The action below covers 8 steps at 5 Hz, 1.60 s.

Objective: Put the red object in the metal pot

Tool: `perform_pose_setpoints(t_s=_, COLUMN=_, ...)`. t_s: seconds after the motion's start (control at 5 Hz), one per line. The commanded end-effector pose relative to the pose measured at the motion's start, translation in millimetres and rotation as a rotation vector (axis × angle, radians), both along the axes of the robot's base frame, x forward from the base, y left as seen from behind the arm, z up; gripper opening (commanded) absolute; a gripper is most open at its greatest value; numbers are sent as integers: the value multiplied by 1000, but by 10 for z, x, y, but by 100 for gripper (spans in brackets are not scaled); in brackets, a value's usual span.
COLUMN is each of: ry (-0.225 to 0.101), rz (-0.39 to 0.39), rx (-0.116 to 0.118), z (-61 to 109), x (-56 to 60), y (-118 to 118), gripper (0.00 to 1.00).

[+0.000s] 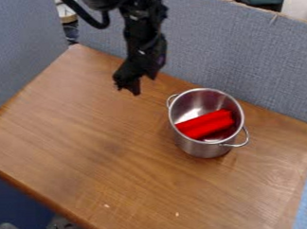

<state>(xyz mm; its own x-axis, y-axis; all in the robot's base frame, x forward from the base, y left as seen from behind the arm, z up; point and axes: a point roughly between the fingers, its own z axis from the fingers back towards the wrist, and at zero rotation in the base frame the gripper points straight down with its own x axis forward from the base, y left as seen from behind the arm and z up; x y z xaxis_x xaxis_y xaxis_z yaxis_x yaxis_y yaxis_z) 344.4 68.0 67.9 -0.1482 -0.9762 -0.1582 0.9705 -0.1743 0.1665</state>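
The red object [207,124] lies inside the metal pot [215,147], slanted across its bottom. The pot stands upright on the right part of the wooden table [94,156], with small loop handles at its rim. My gripper [126,83] hangs above the table to the upper left of the pot, clear of it and pointing down. Its dark fingers are bunched together and I see nothing between them. How far apart they stand is too dark to make out.
A grey-blue partition [230,43] runs behind the table along its far edge. The table's front edge drops off to the floor. The black arm [127,13] reaches in from the top left.
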Motion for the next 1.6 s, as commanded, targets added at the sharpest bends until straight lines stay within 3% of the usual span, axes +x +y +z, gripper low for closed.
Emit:
perform_pose_setpoints(t_s=0.0, ry=-88, rz=59, rx=8, z=428, x=-141, y=353, gripper=0)
perform_pose_setpoints(t_s=0.2, ry=-96, rz=-190, rx=-16, z=-26, x=-63, y=-129, gripper=0)
perform_pose_setpoints(t_s=0.4, ry=-79, rz=-54, rx=-7, z=-342, x=46, y=-530, gripper=0)
perform_pose_setpoints(t_s=0.6, ry=-158, rz=22, rx=52, z=-248, x=252, y=-494, gripper=100)
perform_pose_setpoints(t_s=0.8, ry=-182, rz=56, rx=60, z=-223, x=571, y=-584, gripper=0)
perform_pose_setpoints(t_s=1.0, ry=-206, rz=89, rx=50, z=-199, x=894, y=-805, gripper=0)
perform_pose_setpoints(t_s=1.2, ry=-215, rz=163, rx=53, z=64, x=757, y=-933, gripper=100)
perform_pose_setpoints(t_s=1.4, ry=-218, rz=213, rx=52, z=315, x=672, y=-1112, gripper=100)
